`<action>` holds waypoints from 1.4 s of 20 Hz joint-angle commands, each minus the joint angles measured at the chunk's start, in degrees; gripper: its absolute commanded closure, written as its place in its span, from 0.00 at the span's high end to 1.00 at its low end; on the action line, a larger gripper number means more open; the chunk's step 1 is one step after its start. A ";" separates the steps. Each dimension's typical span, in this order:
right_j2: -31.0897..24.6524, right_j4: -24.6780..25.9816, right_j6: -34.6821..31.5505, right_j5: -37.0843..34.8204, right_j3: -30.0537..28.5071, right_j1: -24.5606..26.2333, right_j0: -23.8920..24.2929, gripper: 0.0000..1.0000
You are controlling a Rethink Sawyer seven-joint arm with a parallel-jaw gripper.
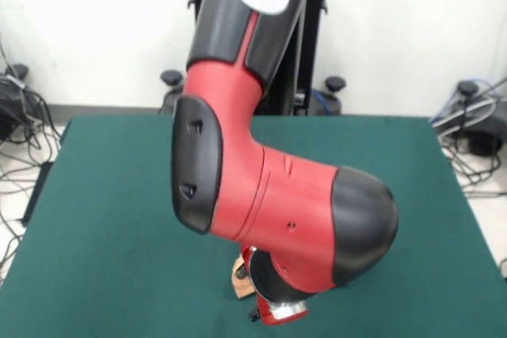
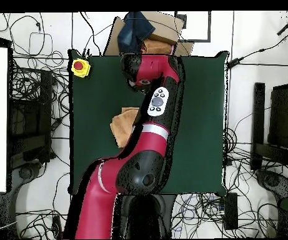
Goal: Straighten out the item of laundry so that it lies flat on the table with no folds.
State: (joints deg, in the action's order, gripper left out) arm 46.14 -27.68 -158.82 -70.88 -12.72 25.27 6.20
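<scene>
My arm [image 2: 147,125] covers most of the towel [image 2: 122,125], which lies near the table's [image 2: 202,125] middle. Claw state: open. Bare felt is open toward every table edge.

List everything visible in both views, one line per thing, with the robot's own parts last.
Orange-tan terry towel: one, on the table's left half in the overhead view, partly under the arm; only a corner shows in the front view.
Dark green felt-topped table: one, rectangular, filling the middle of both views.
Yellow box with a red button: one, at the table's upper left corner, overhead view.
Brown cardboard with a dark blue cloth: beyond the table's top edge, overhead view.
Cables: many, dark, on the floor around the table.
Red and black robot arm: one, reaching over the table.
</scene>
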 commanded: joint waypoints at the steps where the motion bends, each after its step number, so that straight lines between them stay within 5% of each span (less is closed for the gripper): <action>1: 0.62 -0.73 -6.37 2.99 1.43 6.31 1.62 1.00; 5: 0.40 -0.33 -5.79 1.99 1.29 5.71 1.19 1.00; 12: -8.04 3.05 -1.01 3.03 -12.15 -2.70 -5.47 1.00; 13: -9.44 3.25 -0.01 3.40 -14.70 -4.75 -6.49 1.00; 14: -13.32 5.68 4.58 9.44 -27.16 -11.23 -3.59 1.00; 17: -16.66 6.18 8.07 13.26 -35.31 -16.53 -3.94 1.00; 28: -17.62 11.18 9.42 15.10 -36.87 -15.81 -2.28 1.00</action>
State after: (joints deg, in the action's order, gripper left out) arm 37.11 -20.94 -158.60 -58.57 -37.69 10.77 2.72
